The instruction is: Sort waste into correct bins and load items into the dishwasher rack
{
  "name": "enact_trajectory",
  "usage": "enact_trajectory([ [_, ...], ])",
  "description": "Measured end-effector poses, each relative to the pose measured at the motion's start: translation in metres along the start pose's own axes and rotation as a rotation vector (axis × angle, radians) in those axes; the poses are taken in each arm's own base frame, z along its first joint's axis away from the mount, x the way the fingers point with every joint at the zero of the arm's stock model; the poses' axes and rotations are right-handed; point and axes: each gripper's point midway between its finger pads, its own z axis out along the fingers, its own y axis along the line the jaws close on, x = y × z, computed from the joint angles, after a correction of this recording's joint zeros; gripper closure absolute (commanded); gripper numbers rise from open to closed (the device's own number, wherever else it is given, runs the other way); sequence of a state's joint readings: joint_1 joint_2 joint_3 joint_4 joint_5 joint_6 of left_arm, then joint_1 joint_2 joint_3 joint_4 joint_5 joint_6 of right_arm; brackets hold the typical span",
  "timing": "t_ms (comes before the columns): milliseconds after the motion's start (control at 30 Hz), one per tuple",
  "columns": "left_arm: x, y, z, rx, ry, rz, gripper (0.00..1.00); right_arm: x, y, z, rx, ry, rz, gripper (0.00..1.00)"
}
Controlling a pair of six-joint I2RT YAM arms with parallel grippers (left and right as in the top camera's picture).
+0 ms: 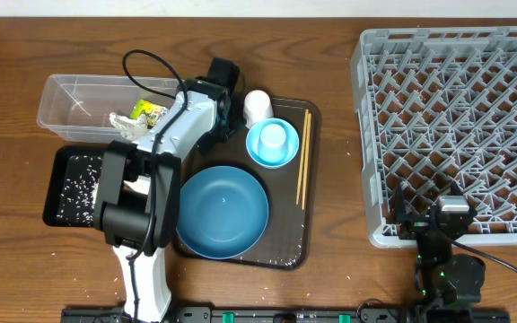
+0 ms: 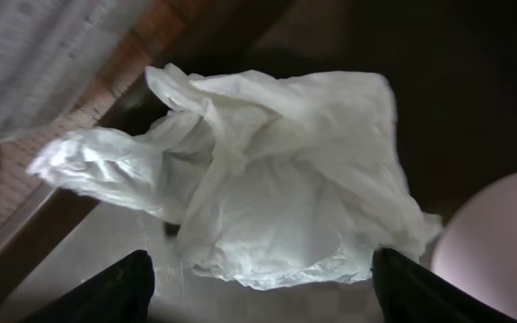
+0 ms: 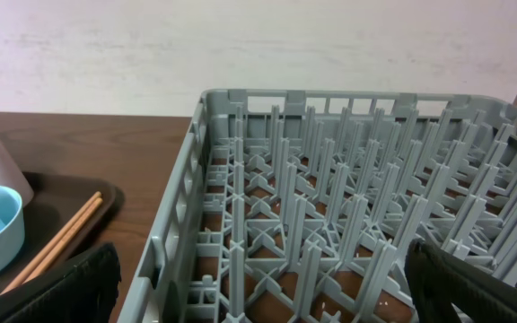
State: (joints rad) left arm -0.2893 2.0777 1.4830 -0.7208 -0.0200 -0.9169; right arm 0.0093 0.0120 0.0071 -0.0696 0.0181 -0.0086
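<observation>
- Jaws of left gripper spread wide over crumpled white paper wrapper, nothing gripped.
- Right gripper wide apart, empty, at near edge of dishwasher rack.

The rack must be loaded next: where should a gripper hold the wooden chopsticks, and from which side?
Probably from above, across both chopsticks, on their half nearer the robot. They lie flat together on the brown tray; the light-blue bowl crowds their far half.
</observation>
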Motion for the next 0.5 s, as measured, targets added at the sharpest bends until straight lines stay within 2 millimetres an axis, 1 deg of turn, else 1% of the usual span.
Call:
enact_trajectory([
  [33,0.0007,0.0006,0.0017,-0.004,0.002,0.001,0.28,0.0001,0.0,0.0,0.0,0.0,0.0,0.01],
  [67,0.0009,0.0003,0.0018,-0.004,0.002,0.001,0.34,0.0001,0.0001,0.0,0.0,0.0,0.0,0.01],
  [100,0.0009,0.0002,0.0018,-0.004,0.002,-0.004,0.44,0.0001,0.0,0.0,0.0,0.0,0.0,0.01],
  [167,0.0007,0.0003,0.0018,-0.004,0.001,-0.004,0.58,0.0001,0.0001,0.0,0.0,0.0,0.0,0.01],
  [200,0.0007,0.0003,0.0018,-0.004,0.001,-0.004,0.67,0.0,0.0001,0.0,0.0,0.0,0.0,0.01],
  [267,0.0011,0.0001,0.0018,-0.004,0.002,-0.005,0.91,0.0,0.0001,0.0,0.0,0.0,0.0,0.01],
  [300,0.0012,0.0004,0.0018,-0.005,0.002,-0.002,0.94,0.0001,0.0,0.0,0.0,0.0,0.0,0.01],
  [500,0.0047,0.0042,0.0004,-0.019,0.016,0.005,0.94,0.0,0.0,0.0,0.0,0.0,0.0,0.01],
])
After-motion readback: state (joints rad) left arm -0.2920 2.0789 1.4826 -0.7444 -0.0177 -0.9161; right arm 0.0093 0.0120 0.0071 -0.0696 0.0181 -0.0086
